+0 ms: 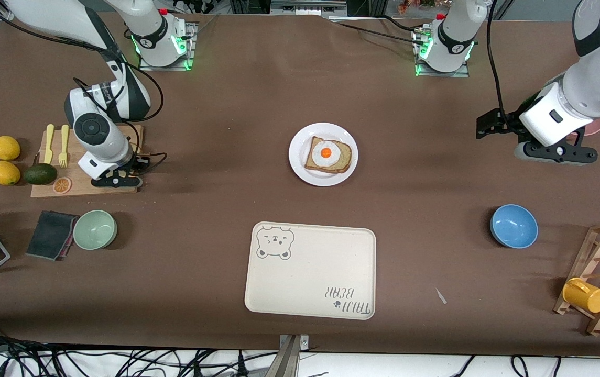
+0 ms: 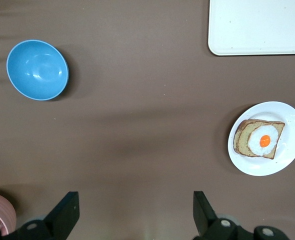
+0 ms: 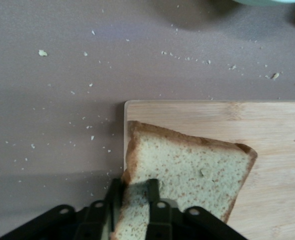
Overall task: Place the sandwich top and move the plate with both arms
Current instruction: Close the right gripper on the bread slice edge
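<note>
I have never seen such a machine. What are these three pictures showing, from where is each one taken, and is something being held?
You see two white robot arms at a brown table. The large picture comes from a high camera facing them; the two small ones come from cameras on the arms' wrists.

The right gripper is down at the wooden cutting board, toward the right arm's end of the table. Its fingers are closing on one edge of the sandwich top, a plain slice of brown bread lying on the board.

The left gripper waits open over bare table at the left arm's end, holding nothing.

In the middle stands the plate with a bread slice bearing a fried egg. Nearer the front camera lies a cream bear-print tray. A blue bowl and a green bowl also stand there.
</note>
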`<state>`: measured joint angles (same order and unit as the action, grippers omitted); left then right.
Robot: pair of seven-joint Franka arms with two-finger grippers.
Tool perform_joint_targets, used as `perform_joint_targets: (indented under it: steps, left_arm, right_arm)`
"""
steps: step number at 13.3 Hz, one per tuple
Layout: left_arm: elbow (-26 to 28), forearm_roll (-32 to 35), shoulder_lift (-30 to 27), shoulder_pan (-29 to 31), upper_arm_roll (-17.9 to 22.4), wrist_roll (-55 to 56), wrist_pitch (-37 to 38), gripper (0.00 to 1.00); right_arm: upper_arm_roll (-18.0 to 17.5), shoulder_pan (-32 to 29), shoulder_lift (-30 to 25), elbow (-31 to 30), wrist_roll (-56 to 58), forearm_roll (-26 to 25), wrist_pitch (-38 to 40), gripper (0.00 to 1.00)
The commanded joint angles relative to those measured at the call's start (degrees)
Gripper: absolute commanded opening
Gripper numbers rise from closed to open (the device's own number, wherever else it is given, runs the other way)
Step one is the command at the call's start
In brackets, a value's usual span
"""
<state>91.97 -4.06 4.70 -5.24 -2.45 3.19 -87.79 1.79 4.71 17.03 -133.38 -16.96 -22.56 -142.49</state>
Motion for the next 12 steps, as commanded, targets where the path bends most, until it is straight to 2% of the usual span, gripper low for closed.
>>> perform_joint_targets:
  steps: [1, 4, 5, 9, 12]
  left_arm:
    - [-0.12, 0.55, -0.66, 0.05, -0.1, -0.82, 0.77, 1.0]
    - [-0.12, 0.55, -0.66, -0.04, -0.1, -0.73, 0.77, 1.0]
    - [-0.12, 0.55, -0.66, 0.05, -0.1, -0.82, 0.77, 1.0]
    - [-0.12, 0.55, -0.66, -0.12, -0.1, -0.3, 0.69, 1.0]
    - [-0.12, 0.55, -0.66, -0.12, -0.1, -0.21, 0.51, 1.0]
  right_arm:
    - [0.23, -0.23, 0.02, -3.02, -0.36, -0.38, -4.1, 0.2]
    - [0.85, -0.32, -0.07, -4.25, -0.44, -0.38, -5.26, 0.03]
    - [0.85, -0.32, -0.07, -4.34, -0.36, -0.38, -5.26, 0.0]
    - [0.85, -0.32, -0.42, -4.0, -0.36, -0.47, -4.64, 0.0]
    - [0.41, -0.23, -2.96, -2.42, 0.87, -0.73, -3.95, 0.0]
